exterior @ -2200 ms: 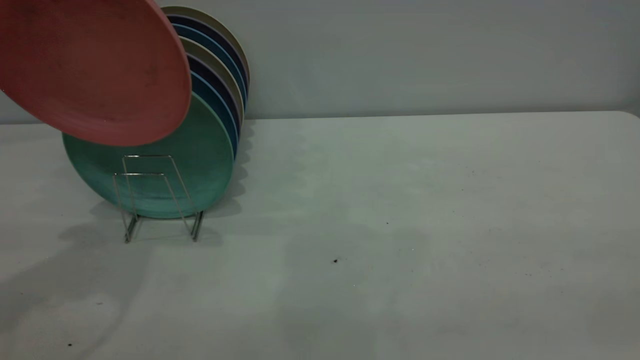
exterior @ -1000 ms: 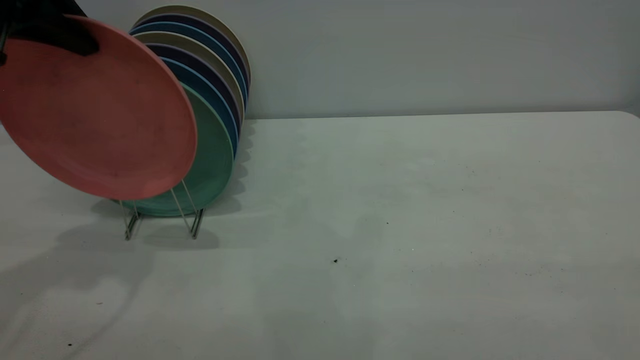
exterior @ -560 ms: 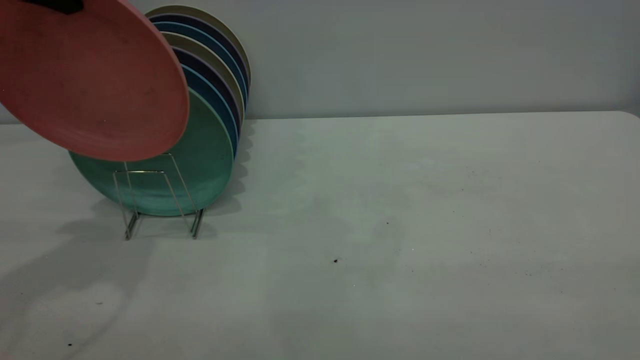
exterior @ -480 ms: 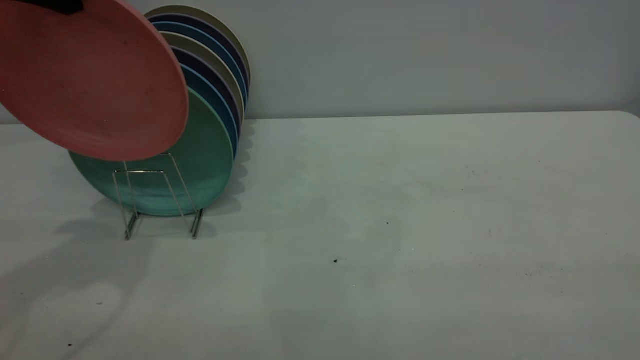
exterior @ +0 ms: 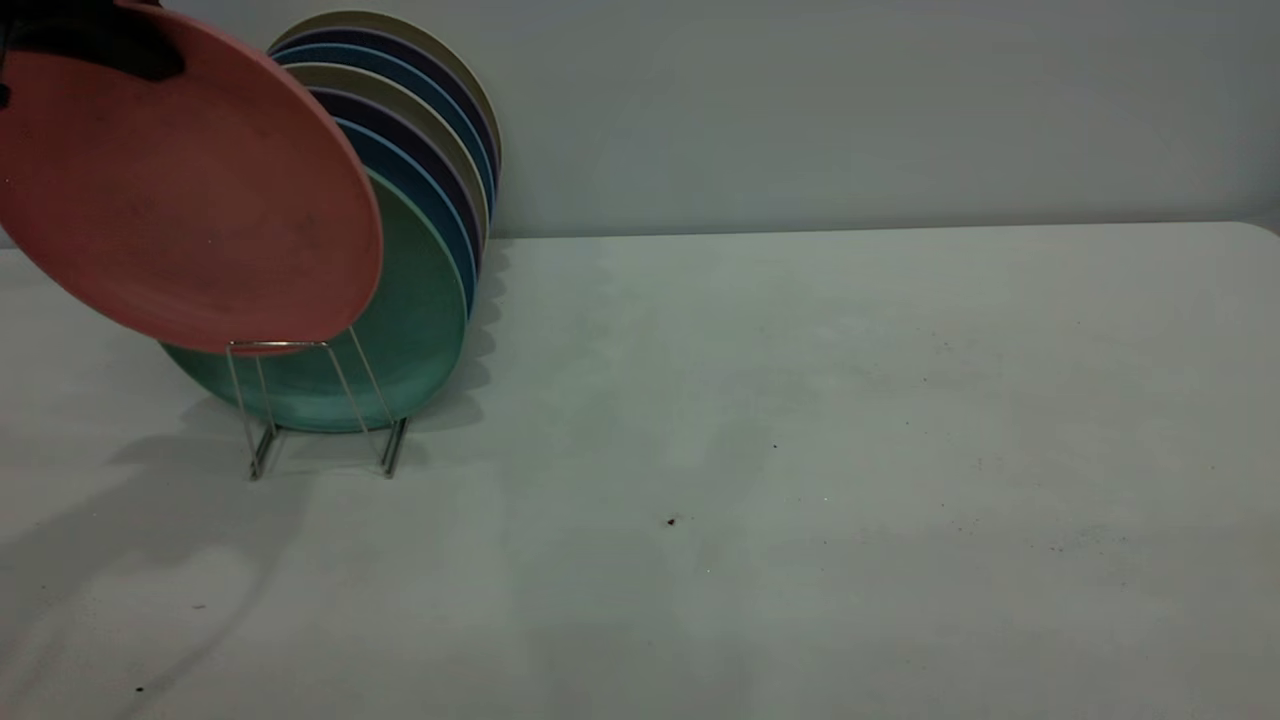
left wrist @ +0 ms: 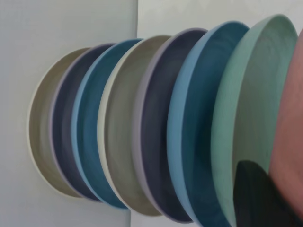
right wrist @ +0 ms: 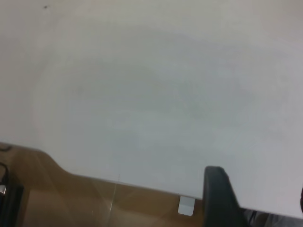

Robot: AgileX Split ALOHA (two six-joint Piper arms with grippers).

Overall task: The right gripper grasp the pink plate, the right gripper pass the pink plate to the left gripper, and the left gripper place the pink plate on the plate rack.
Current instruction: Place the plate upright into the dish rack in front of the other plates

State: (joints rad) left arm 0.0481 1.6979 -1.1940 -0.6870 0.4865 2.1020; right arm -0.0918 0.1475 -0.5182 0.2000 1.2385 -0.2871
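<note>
My left gripper (exterior: 118,48) is at the top left of the exterior view, shut on the upper rim of the pink plate (exterior: 190,190). The plate hangs tilted in front of the teal-green plate (exterior: 415,330). Its lower edge is level with the top of the front loop of the plate rack (exterior: 300,400). In the left wrist view one black finger (left wrist: 255,198) lies against the pink plate (left wrist: 291,142), next to the teal-green plate (left wrist: 251,118). My right gripper (right wrist: 258,203) is open and empty over the table's edge; it does not show in the exterior view.
Several plates (exterior: 440,130) in teal, blue, navy and beige stand in the rack behind the pink one, near the back wall. The white table (exterior: 800,450) stretches to the right of the rack. The right wrist view shows brown floor (right wrist: 71,198) past the table's edge.
The pink plate dipped low over the rack, rose again, and has now come down a little. The left gripper has come back into view at the top left.
</note>
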